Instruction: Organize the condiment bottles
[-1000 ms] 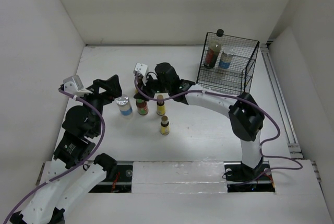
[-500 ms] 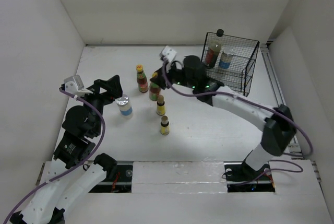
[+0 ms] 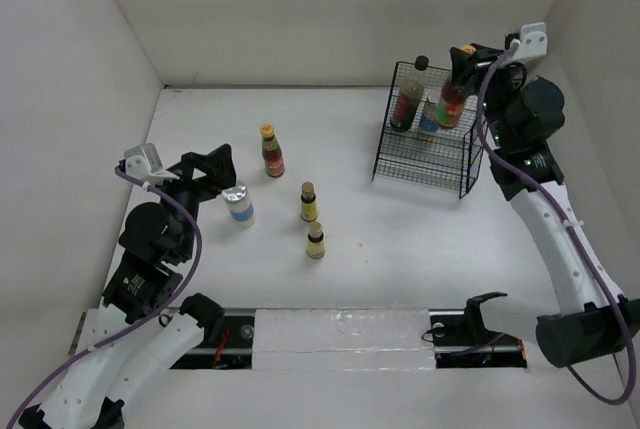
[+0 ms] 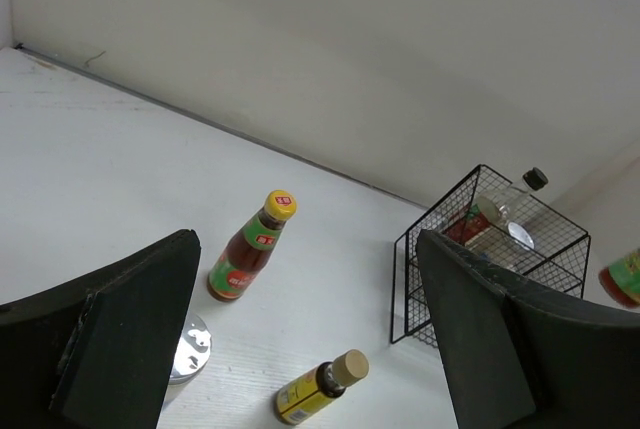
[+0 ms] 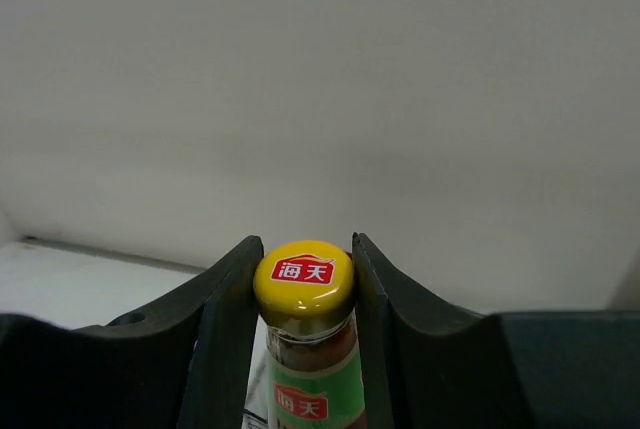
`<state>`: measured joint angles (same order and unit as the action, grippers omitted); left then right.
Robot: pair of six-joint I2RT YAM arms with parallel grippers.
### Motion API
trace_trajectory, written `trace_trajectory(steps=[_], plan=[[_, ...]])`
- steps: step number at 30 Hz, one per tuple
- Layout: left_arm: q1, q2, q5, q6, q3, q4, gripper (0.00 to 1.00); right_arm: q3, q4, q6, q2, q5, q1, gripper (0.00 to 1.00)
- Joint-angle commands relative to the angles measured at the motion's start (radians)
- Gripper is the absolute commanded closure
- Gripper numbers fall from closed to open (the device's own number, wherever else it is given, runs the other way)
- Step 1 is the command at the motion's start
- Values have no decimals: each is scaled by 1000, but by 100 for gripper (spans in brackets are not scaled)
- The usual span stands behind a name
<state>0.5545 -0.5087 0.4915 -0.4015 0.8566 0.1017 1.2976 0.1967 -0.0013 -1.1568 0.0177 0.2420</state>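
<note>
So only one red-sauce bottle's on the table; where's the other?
Top view, far right: the red-sauce bottle hangs in the right gripper, at the black wire basket's far right corner.

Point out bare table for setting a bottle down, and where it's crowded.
Bare white table lies between the farther small yellow tan-capped bottle and the black wire basket, and behind the standing red-sauce yellow-capped bottle. Crowded: those bottles, the nearer tan-capped bottle and the silver-lidded blue-label jar near the left end effector.

Robot lab cell: bare white walls (image 3: 340, 9), white table (image 3: 400, 239).
</note>
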Motion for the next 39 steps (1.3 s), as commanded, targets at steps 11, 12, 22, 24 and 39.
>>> trace_trajectory(steps=[11,12,22,24,39], plan=[[-1,-27,-18,10,-8,-40,14,244,-14,23,-219,-51,-234,85],[-1,-27,-18,10,-8,-40,14,255,-14,23,-237,-51,-245,85],[-1,-48,-8,10,-8,-40,14,396,-14,4,-342,-51,-287,85],[-1,-57,-8,10,-8,-40,14,417,-14,4,-362,-61,-296,85],[-1,-67,-8,20,-8,-40,14,405,41,14,-478,-39,-323,86]])
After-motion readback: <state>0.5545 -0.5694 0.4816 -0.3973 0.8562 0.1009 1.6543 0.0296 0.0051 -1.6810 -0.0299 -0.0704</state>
